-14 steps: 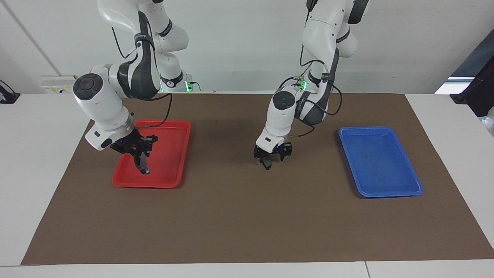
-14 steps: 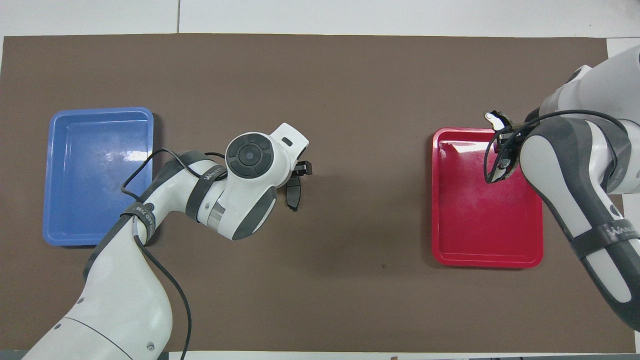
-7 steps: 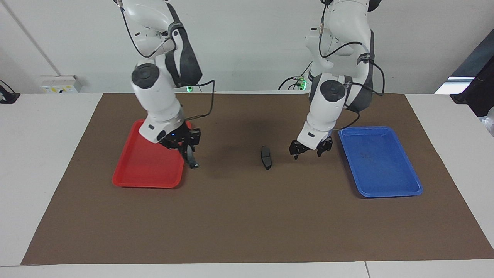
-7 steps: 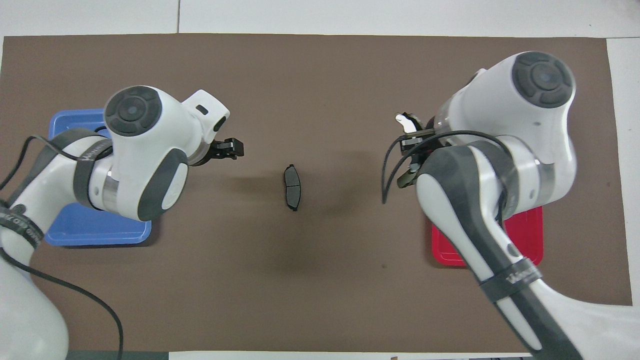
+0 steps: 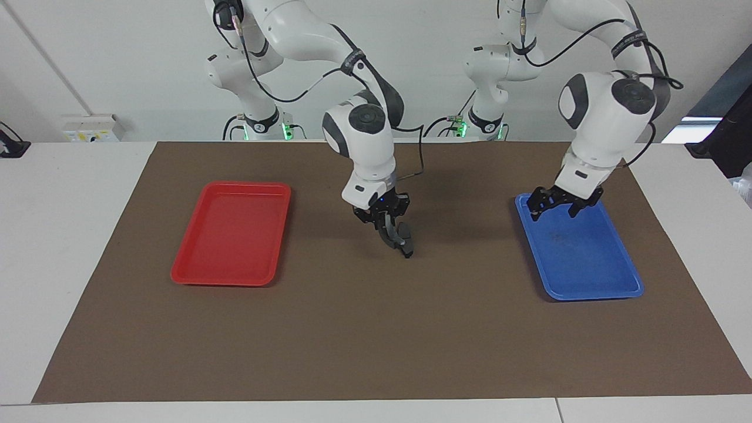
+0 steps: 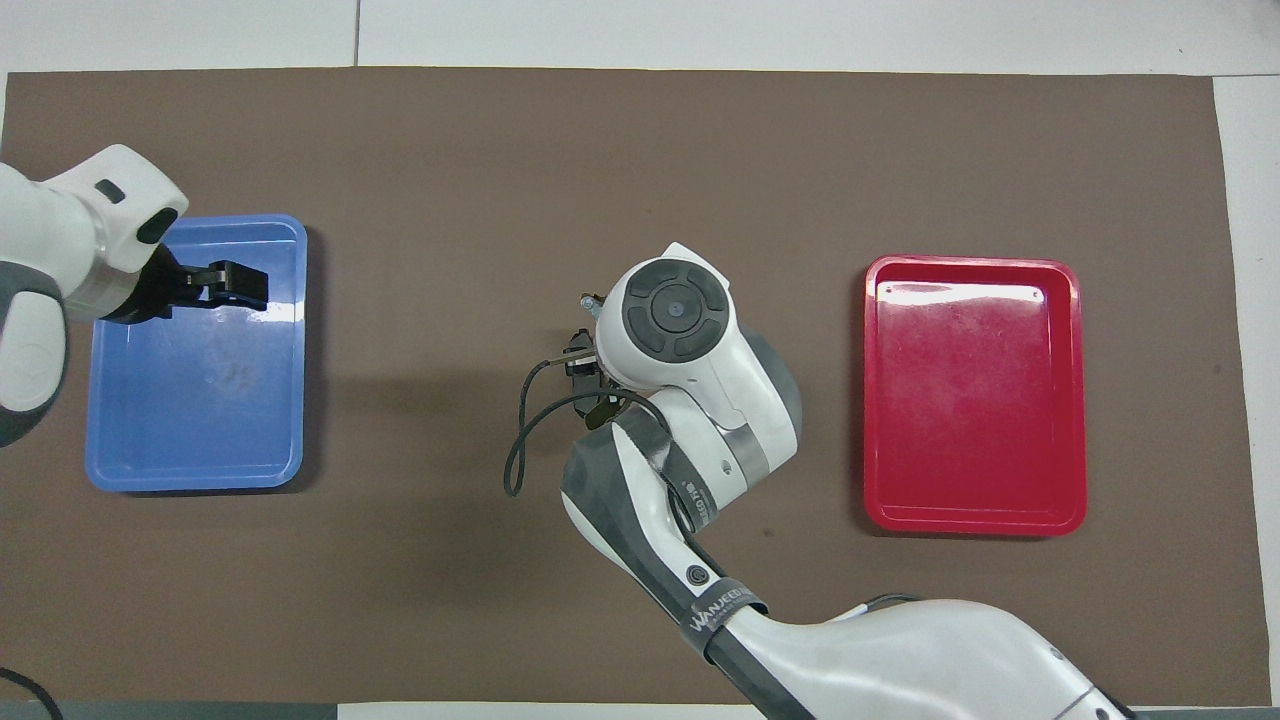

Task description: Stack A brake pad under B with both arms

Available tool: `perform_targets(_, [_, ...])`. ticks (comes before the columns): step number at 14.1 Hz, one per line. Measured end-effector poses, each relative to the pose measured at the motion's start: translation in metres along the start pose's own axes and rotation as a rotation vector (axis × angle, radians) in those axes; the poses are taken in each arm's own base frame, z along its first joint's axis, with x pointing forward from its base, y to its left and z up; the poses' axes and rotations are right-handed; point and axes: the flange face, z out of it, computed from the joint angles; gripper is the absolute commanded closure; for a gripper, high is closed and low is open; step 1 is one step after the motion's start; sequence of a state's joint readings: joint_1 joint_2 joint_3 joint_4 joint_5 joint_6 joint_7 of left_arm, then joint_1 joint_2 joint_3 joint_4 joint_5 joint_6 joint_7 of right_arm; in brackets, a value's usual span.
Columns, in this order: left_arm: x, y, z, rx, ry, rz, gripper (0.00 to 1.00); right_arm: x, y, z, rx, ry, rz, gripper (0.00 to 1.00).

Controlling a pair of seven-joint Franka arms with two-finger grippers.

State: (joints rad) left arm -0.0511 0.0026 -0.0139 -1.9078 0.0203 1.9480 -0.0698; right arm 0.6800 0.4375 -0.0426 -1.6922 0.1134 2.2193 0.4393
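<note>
The right gripper clutches curved B over the mat's middle (overhead, its wrist hides this); the left gripper, fingers spread, hangs over the glossy blue tray.

Brown mat spread over the white table. Red tray flat on the mat toward the right arm's end, blue tray toward the left arm's end, well apart. White socket strip against the wall.
</note>
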Motion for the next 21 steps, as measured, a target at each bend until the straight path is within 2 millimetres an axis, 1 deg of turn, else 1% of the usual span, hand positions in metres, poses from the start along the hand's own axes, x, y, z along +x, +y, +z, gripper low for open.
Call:
perform_targets(1, [-0.004,-0.016,-0.014,0.001,-0.004,0.002,0.0,0.004,-0.003,0.014,0.0,0.006,-0.001,0.81])
perform_targets(3, [-0.01,-0.036,-0.048,0.003,-0.019,0.012,0.0,0.008,-0.008,0.033,0.007,0.027,-0.006,0.8])
perform_targets(5, [-0.011,-0.041,-0.079,0.004,-0.029,0.017,0.0,0.005,-0.015,0.038,0.005,0.023,-0.016,0.79])
perform_targets(6, [-0.012,-0.041,-0.092,0.004,-0.034,0.017,0.0,0.003,-0.017,0.038,0.006,0.023,-0.02,0.79])
perform_targets(7, [-0.013,-0.041,-0.099,0.003,-0.041,0.018,0.0,0.002,-0.018,0.039,0.006,0.023,-0.022,0.78])
perform_targets(8, [-0.014,-0.041,-0.102,0.003,-0.047,0.018,0.0,0.002,-0.018,0.04,0.005,0.022,-0.023,0.76])
perform_targets(9, [-0.014,-0.041,-0.1,0.003,-0.054,0.016,0.0,0.001,-0.018,0.041,0.005,0.023,-0.022,0.75])
perform_targets(13, [-0.01,-0.044,-0.089,0.003,-0.076,0.012,0.0,-0.003,-0.018,0.048,0.003,0.02,-0.026,0.69])
perform_targets(15, [-0.01,-0.044,-0.088,0.003,-0.077,0.013,0.0,-0.004,-0.018,0.049,0.005,0.025,-0.027,0.55])
perform_targets(16, [-0.01,-0.044,-0.088,0.003,-0.077,0.013,0.0,-0.005,-0.018,0.051,0.005,0.025,-0.026,0.3])
perform_targets(17, [-0.01,-0.044,-0.088,0.003,-0.077,0.012,0.0,-0.007,-0.016,0.055,0.001,0.019,-0.026,0.12])
perform_targets(18, [-0.01,-0.044,-0.088,0.003,-0.077,0.013,0.0,-0.008,-0.015,0.057,-0.001,0.016,-0.025,0.01])
perform_targets(21, [-0.01,-0.044,-0.088,0.003,-0.077,0.013,0.0,-0.011,-0.022,0.054,0.002,0.02,-0.032,0.0])
